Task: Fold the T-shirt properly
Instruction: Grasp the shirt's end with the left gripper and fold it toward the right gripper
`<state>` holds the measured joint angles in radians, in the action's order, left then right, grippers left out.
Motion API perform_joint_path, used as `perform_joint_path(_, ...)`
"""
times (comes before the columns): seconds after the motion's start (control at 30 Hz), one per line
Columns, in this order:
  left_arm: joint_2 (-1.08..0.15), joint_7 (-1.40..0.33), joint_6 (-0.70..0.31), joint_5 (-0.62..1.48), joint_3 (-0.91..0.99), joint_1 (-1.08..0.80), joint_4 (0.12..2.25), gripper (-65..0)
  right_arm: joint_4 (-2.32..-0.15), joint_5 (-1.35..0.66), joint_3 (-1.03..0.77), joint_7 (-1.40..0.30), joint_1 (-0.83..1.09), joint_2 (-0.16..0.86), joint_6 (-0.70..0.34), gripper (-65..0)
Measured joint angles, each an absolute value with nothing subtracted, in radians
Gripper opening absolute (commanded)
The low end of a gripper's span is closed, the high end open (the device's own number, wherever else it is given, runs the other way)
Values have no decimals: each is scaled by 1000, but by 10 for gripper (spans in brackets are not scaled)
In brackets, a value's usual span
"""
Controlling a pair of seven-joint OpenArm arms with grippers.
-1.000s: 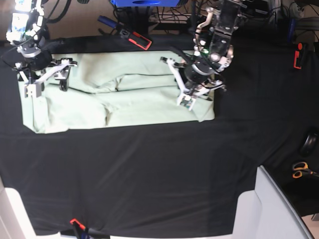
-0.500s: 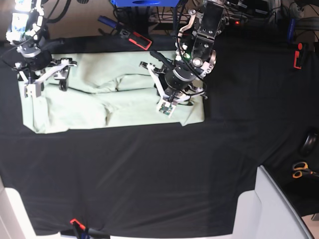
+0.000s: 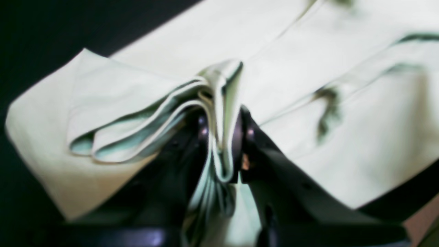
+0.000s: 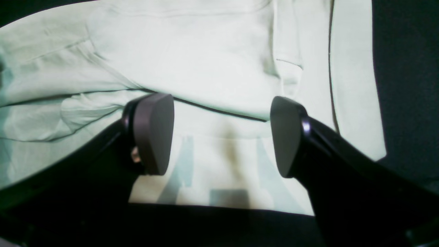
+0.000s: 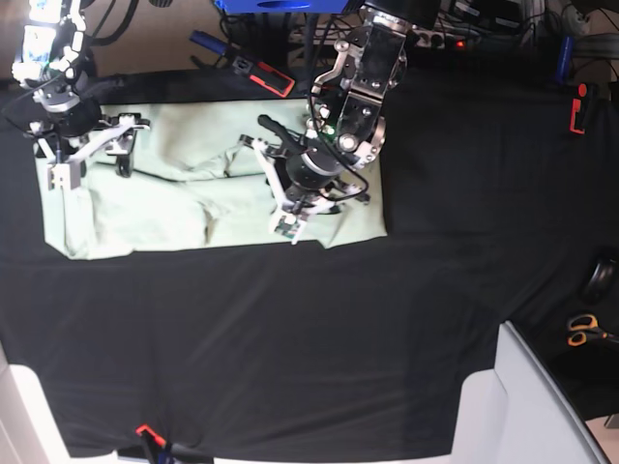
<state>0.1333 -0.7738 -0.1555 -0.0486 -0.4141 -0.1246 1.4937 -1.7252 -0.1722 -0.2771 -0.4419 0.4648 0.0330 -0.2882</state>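
Note:
The pale mint-green T-shirt lies spread on the black table cloth, its right end lifted and doubled over. My left gripper hangs over the shirt's right half. In the left wrist view that gripper is shut on a bunch of several folded layers of the T-shirt. My right gripper hovers above the shirt's left end. Its fingers stand wide apart in the right wrist view, the right gripper open with only flat T-shirt below and nothing between them.
A red and black tool lies at the back edge of the cloth. A red object sits far right, scissors at the right edge, and a pale grey box at the front right corner.
My left gripper has travelled leftward with the shirt's right end in its grip, pulling that end over the body. The shirt's right edge has drawn in. The right arm has stayed still.

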Motion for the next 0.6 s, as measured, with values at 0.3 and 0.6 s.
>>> perform_joint_path(0.3,146,-773,-153,-52,-413,-97,1404,-650,-1725,-172,-277,-442,465,33,-290,-231)
perform_joint_path(0.6,141,-775,-142,-60,-461,-96,1403,-650,-1725,-172,-277,-442,460,33,-290,-229)
